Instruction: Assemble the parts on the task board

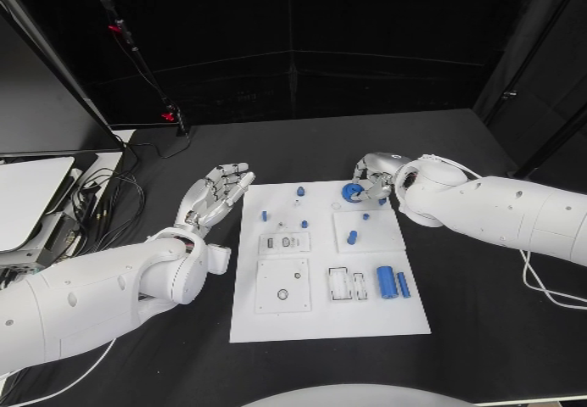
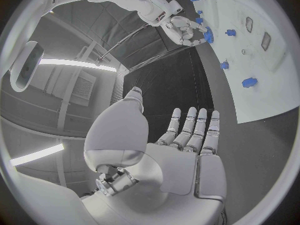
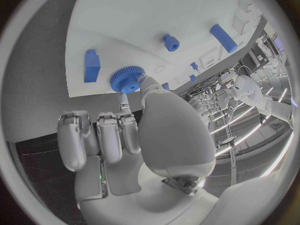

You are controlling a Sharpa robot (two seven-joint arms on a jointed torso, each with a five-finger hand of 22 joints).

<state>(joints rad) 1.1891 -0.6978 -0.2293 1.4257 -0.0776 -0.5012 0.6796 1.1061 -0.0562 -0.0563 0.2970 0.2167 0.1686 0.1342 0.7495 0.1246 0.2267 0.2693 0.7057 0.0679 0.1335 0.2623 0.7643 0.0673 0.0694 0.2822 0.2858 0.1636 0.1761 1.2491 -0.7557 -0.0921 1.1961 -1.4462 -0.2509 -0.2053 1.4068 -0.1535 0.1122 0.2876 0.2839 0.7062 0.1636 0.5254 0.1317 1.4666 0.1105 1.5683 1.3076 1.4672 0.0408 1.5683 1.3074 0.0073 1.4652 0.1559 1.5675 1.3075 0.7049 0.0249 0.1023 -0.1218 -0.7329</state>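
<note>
pinching a blue gear (image 1: 352, 192) on the task board (image 1: 330, 326), the right hand (image 1: 373, 178); left hand (image 1: 215, 197) flat, fingers apart, holding nothing.

Robotics lab w/ test bench, black table (image 1: 367, 144), black curtain backdrop (image 1: 306, 59), cable bundles (image 1: 104, 199) at table edge, ceiling strip lights (image 2: 69, 65), white task board (image 1: 330, 326)

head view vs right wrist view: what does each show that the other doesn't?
Head view alone: two blue cylinders lying side by side at the board's near right. Right wrist view alone: the thumb and a finger pinching the blue gear from below. Both: the right hand at that gear on the board's far edge.
</note>
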